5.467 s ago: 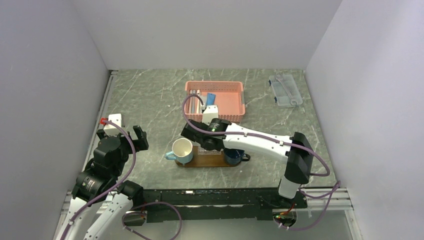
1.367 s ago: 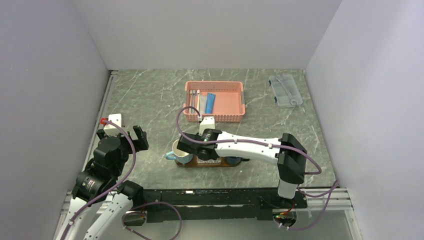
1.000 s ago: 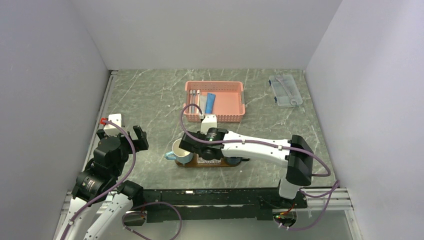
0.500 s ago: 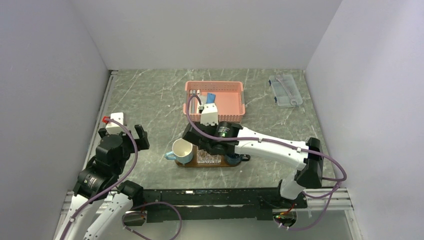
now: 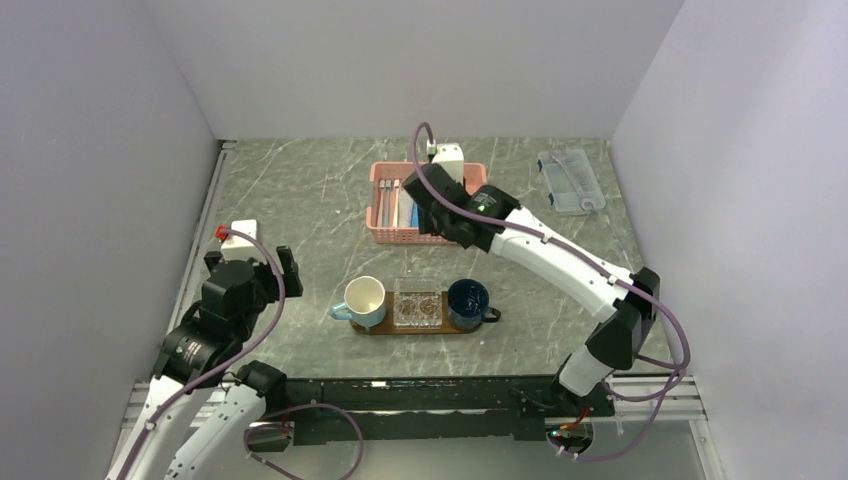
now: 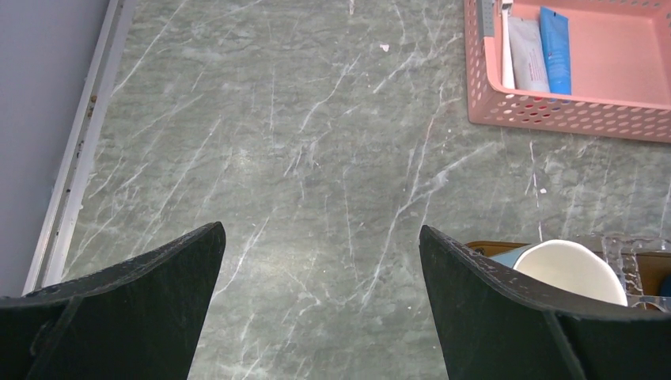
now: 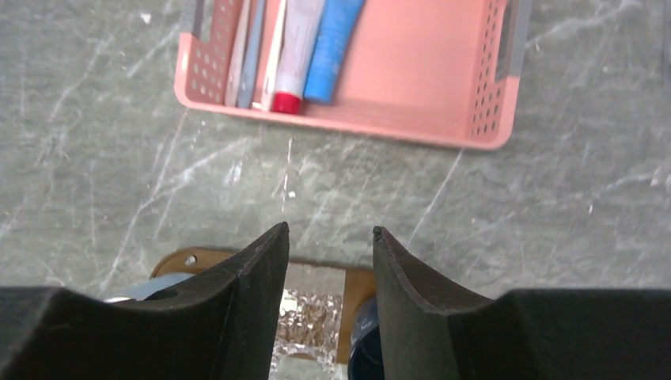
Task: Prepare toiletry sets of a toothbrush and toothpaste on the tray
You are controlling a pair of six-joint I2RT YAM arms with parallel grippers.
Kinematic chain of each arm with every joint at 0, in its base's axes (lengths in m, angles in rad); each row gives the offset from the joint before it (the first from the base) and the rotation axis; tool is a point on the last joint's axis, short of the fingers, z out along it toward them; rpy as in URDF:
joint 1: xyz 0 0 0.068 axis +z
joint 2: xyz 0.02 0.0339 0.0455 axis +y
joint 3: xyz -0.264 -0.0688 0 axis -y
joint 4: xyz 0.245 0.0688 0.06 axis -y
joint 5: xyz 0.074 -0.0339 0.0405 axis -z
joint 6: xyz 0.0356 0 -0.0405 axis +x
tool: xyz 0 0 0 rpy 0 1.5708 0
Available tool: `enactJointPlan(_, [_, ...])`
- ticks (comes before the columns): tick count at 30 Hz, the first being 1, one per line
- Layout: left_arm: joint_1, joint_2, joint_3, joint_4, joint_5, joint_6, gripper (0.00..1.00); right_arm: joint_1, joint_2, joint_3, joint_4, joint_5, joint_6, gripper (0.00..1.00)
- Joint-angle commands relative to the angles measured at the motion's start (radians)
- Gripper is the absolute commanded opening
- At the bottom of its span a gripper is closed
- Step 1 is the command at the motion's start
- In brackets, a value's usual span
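The tray (image 5: 384, 329) is a dark wooden board near the table's front, carrying a light blue mug (image 5: 365, 300), a clear glass (image 5: 418, 309) and a dark blue mug (image 5: 468, 303). Behind it, the pink basket (image 7: 411, 119) holds the blue toothpaste (image 7: 334, 47), a white tube with a red cap (image 7: 294, 55) and toothbrushes (image 7: 244, 43) along its left side. My right gripper (image 7: 331, 229) hangs open and empty high above the basket's near edge. My left gripper (image 6: 320, 229) is wide open over bare table, left of the tray.
A clear plastic box (image 5: 570, 180) lies at the back right. In the top view the right arm (image 5: 560, 260) stretches diagonally across the table's right half and covers part of the basket. A metal rail (image 6: 75, 158) edges the table on the left.
My right arm has lifted off the tray and swung back over the pink basket, its jaws widening. The glass now shows on the tray. The left arm shifted slightly.
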Motion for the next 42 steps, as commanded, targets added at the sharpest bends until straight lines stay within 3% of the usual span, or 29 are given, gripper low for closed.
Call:
enactJointPlan(1, [0.006,0.037,0.006,0.028,0.024,0.020,0.99,-0.072,0.060,0.118,0.091,-0.053,-0.166,0.46])
enactJointPlan(9, [0.006,0.079,0.010,0.032,0.061,0.025,0.99,-0.211,0.279,0.326,0.103,-0.194,-0.213,0.49])
enactJointPlan(16, [0.006,0.092,0.025,0.030,0.185,0.040,0.99,-0.304,0.462,0.490,0.085,-0.337,-0.191,0.49])
enactJointPlan(25, [0.006,0.075,-0.026,0.086,0.355,0.089,0.99,-0.386,0.600,0.520,0.147,-0.467,-0.136,0.54])
enactJointPlan(42, [0.006,0.091,-0.031,0.091,0.381,0.086,0.99,-0.406,0.765,0.515,0.186,-0.560,-0.065,0.55])
